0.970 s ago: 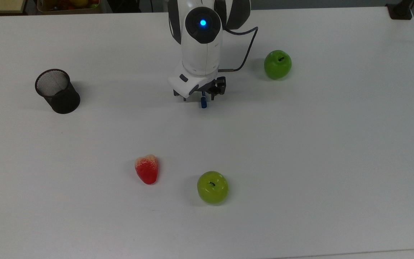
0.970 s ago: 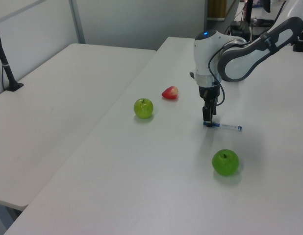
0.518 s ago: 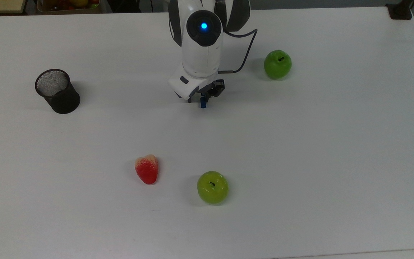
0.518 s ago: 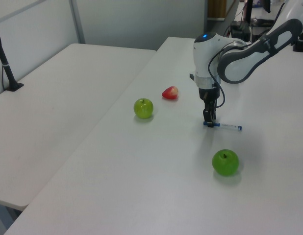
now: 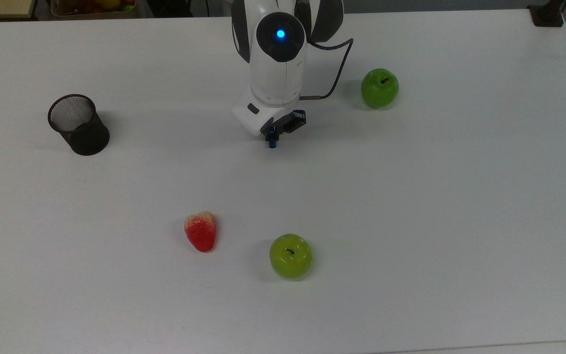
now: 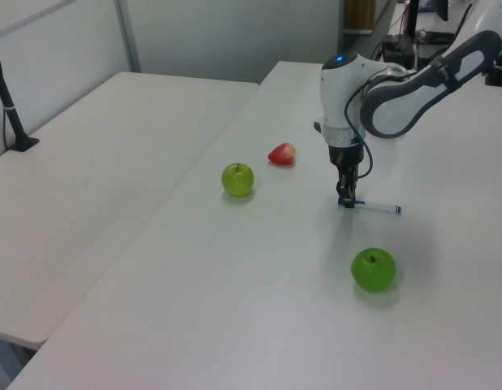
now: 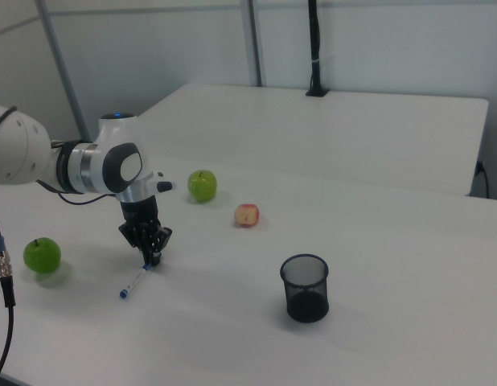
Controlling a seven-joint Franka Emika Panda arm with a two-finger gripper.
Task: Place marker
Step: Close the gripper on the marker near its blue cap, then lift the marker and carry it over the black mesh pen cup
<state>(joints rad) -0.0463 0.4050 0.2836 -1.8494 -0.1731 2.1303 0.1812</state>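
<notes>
Pincer (image 6: 347,201) clamped on the marker (image 6: 375,206) at its capped end; the marker rests on the table (image 6: 259,309)

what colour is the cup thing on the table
Black wire mesh; the cup shows best in the right view, standing upright and apart from the gripper.

The white arm reaches in from the top view's upper edge, its last link pointing straight down at the table, a blue light glowing on the wrist joint. A dark cable loops off the wrist on the top view's right. The black gripper (image 5: 274,133) (image 6: 346,197) (image 7: 151,252) hangs low, fingers drawn narrowly together just above the tabletop.
</notes>
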